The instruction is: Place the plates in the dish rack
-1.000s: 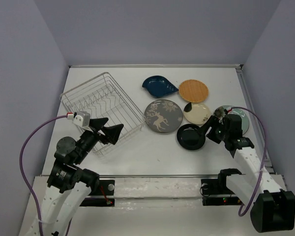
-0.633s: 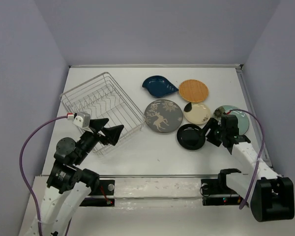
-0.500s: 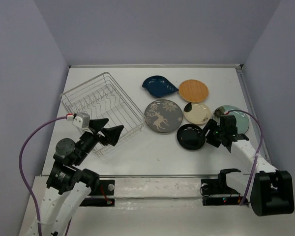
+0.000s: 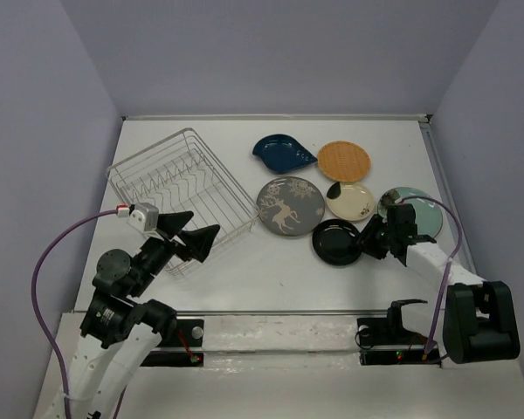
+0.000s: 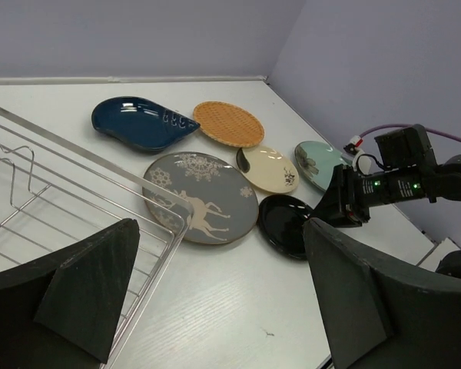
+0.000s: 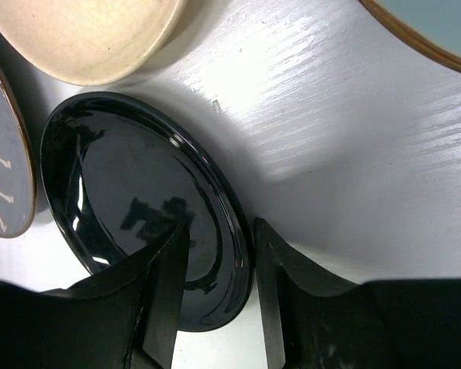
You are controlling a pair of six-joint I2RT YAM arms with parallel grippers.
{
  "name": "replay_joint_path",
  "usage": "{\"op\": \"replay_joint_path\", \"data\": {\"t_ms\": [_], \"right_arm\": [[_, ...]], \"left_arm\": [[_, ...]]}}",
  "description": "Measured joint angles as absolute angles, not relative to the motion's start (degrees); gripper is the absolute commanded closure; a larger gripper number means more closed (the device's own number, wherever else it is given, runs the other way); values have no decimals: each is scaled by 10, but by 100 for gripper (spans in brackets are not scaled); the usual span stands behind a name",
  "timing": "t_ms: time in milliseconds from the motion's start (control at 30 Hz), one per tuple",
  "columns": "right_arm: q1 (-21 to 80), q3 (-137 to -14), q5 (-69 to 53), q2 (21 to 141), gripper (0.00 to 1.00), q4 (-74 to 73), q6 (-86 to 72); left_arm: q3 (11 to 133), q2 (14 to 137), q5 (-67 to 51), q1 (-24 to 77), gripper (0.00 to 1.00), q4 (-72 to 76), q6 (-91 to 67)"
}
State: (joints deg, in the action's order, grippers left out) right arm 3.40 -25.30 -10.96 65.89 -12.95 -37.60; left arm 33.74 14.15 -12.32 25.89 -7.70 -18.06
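The glossy black plate [image 4: 336,243] [image 6: 138,200] lies flat on the table. My right gripper [image 4: 367,243] [image 6: 219,231] straddles its right rim, one finger over the inside and the other against the outer edge, with a gap still showing inside. The grey deer plate [image 4: 290,206], cream plate [image 4: 349,201], orange plate [image 4: 343,161], dark blue leaf plate [image 4: 282,153] and teal plate [image 4: 419,205] lie around it. The wire dish rack [image 4: 192,131] stands at the left with no plates in it. My left gripper [image 4: 203,223] [image 5: 219,231] hovers open by the rack's near corner.
The rack's near rim [image 5: 100,165] lies right under my left fingers. The cream plate [image 6: 84,31] and teal plate [image 6: 430,31] sit close behind the black one. A purple cable [image 4: 445,227] loops over the right arm near the table's right edge.
My right gripper dropped toward the table and slid left onto the black plate's rim, its jaws narrowing. The black plate shifted slightly left. The left arm barely moved.
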Motion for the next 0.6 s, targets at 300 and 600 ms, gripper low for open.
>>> {"op": "replay_joint_path", "data": {"t_ms": [300, 600], "right_arm": [[33, -246, -113, 667, 87, -120, -382], [34, -264, -116, 611, 93, -171, -371]], "left_arm": [[337, 129, -116, 267, 1, -79, -180], [337, 125, -111, 277, 1, -80, -179]]}}
